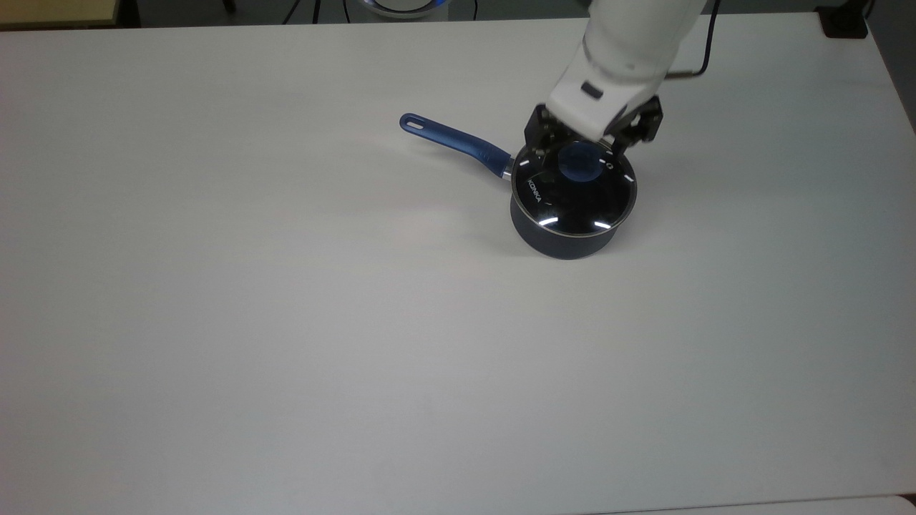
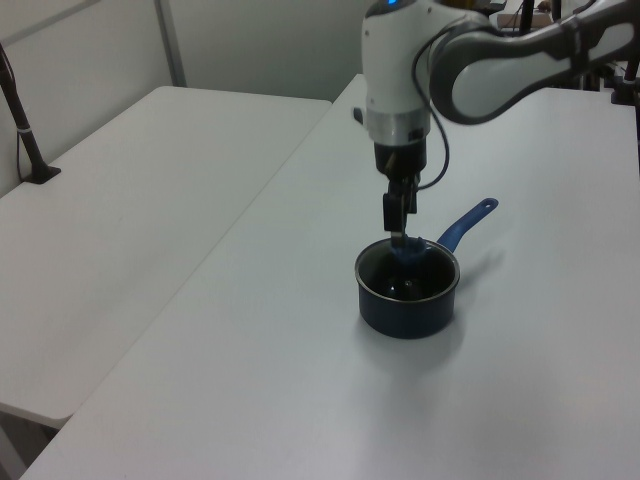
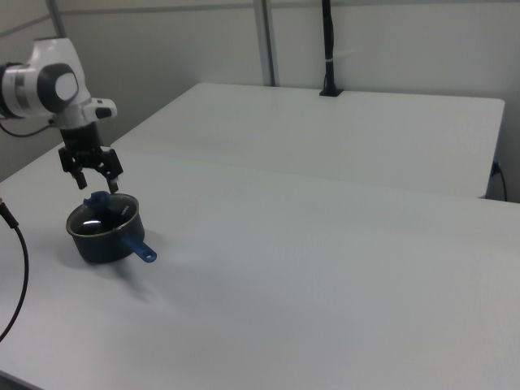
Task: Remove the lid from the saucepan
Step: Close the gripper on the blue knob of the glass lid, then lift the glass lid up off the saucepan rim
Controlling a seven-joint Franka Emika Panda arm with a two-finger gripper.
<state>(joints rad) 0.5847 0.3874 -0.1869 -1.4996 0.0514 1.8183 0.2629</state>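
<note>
In the top view, the saucepan (image 1: 569, 232) is being seen standing upright on the white worktop (image 1: 286, 322), right of centre. Its long blue handle (image 1: 454, 143) is pointing toward the top view's upper left, so the long axis is running from upper left down to lower right; the hole at the handle's end is lying farthest from the pot. The lid (image 1: 572, 189) is being carried flat on the pan's rim, its blue knob (image 1: 581, 163) facing up and its white lettering lying near the handle side. The gripper (image 1: 581, 146) is being held just above the knob, its jaws spread wide, one on either side of the knob and not closed on it.

In the left view, the handle (image 2: 468, 222) is pointing to the upper right, away from the camera, and the gripper (image 2: 397, 232) is hanging straight down over the lid (image 2: 408, 272).

In the right view, the saucepan (image 3: 101, 236) is being seen at the far left, with the gripper (image 3: 97, 188) spread open above it.
</note>
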